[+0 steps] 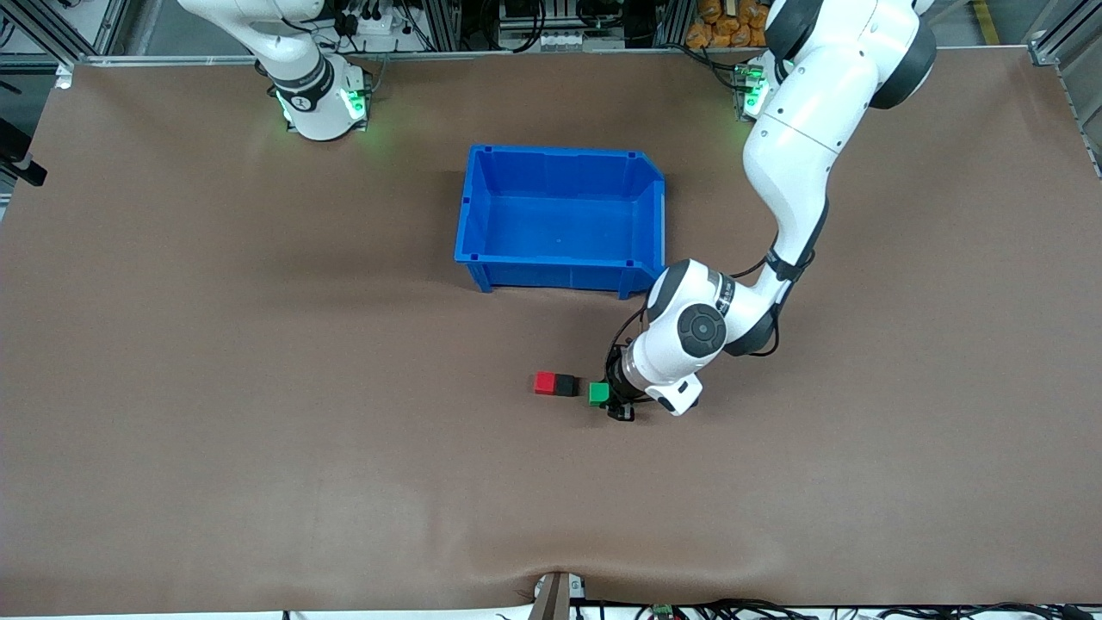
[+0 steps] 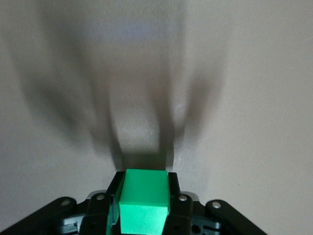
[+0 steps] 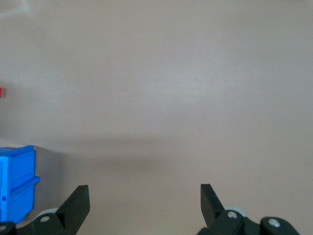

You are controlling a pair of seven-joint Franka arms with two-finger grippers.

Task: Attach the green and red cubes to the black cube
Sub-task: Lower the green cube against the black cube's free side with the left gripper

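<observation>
Small bright green cube point(image 1: 598, 393) clamped between the black fingers point(image 2: 173, 198) of the left gripper point(image 1: 613, 400), low over the brown table point(image 1: 258, 387), near its middle and closer to the front-camera edge than the open blue plastic bin point(image 1: 561, 220). Just beside it, toward the right arm's end of the table and apart by a thin gap: small matte black cube point(image 1: 566, 385), already touching the small bright red cube point(image 1: 545, 382) on its side away from the green one. Both resting flat on the table, side by side in a short row. White left arm point(image 1: 796, 164) reaching down past the bin's corner. Right gripper point(image 3: 145, 203) waiting high over bare table, fingers spread wide and holding nothing, bin corner and a sliver of red at the edge of its wrist view.
</observation>
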